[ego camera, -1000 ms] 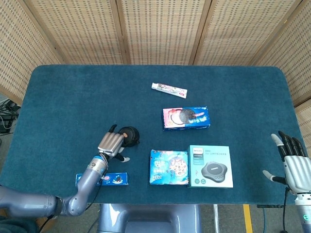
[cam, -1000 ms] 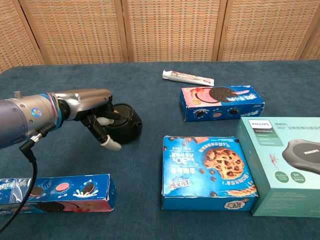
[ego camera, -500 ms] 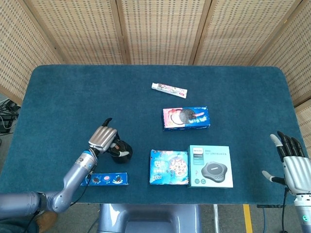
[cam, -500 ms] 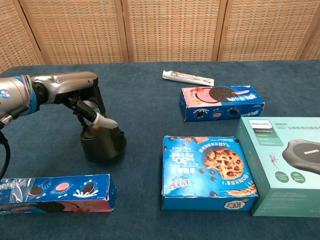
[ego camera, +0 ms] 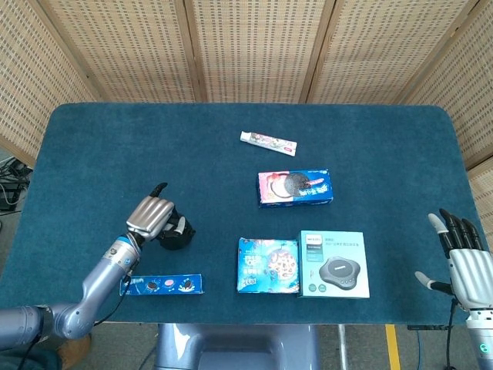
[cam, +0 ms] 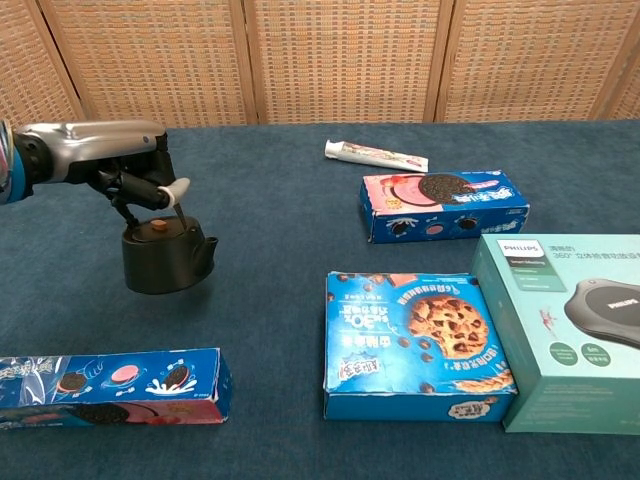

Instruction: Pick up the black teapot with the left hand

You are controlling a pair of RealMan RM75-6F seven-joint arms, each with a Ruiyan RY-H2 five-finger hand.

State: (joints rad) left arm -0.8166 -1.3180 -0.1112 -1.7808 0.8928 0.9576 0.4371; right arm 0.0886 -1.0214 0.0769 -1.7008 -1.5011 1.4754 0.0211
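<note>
"PHILIPS" and "360°" on the teal box (cam: pixel 560 330)

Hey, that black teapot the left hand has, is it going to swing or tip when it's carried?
Probably some swing: the left hand holds the black teapot from above, at its top handle, so the body hangs below. It looks rigid and fairly heavy for its size. The spout side may dip slightly.

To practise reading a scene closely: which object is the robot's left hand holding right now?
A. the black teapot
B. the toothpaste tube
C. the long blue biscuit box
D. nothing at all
A: in the chest view the left hand sits over the top of the black teapot, fingers around its handle, while the toothpaste tube and long blue biscuit box lie untouched on the table.
</note>
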